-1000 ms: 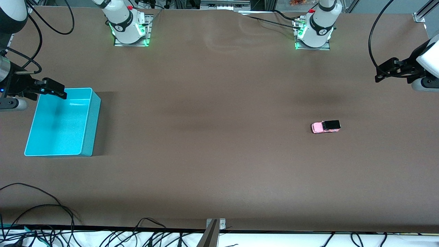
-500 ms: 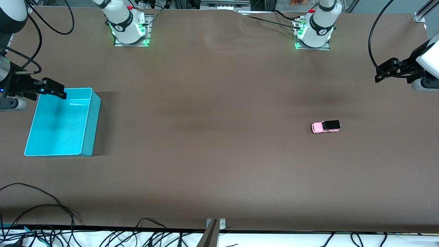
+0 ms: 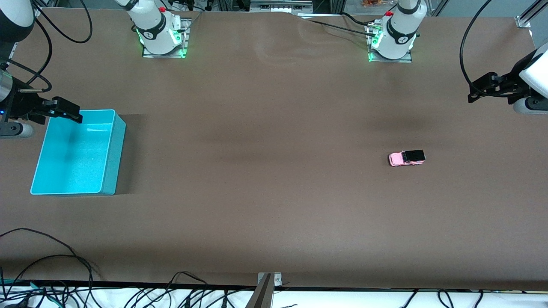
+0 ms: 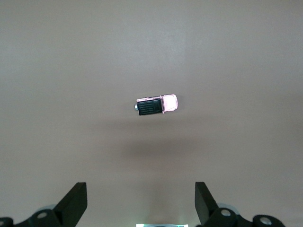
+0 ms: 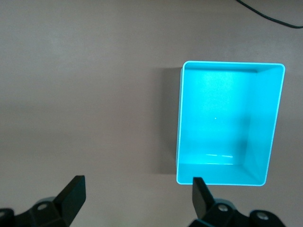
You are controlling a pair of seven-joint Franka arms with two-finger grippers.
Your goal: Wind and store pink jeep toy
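The pink jeep toy [image 3: 406, 158], pink with a black roof and rear, stands alone on the brown table toward the left arm's end. It also shows in the left wrist view [image 4: 156, 105], well ahead of the fingers. My left gripper [image 3: 475, 90] hangs open and empty in the air at the table's end, apart from the jeep; its fingers [image 4: 75, 201] stand wide apart. My right gripper [image 3: 70, 110] is open and empty over the rim of the turquoise bin [image 3: 117, 162]. The bin is empty in the right wrist view [image 5: 222, 118].
The brown table cloth [image 3: 265, 179] is bare between the bin and the jeep. Both arm bases [image 3: 160, 34] stand along the table edge farthest from the front camera. Loose cables [image 3: 51, 273] lie at the edge nearest that camera.
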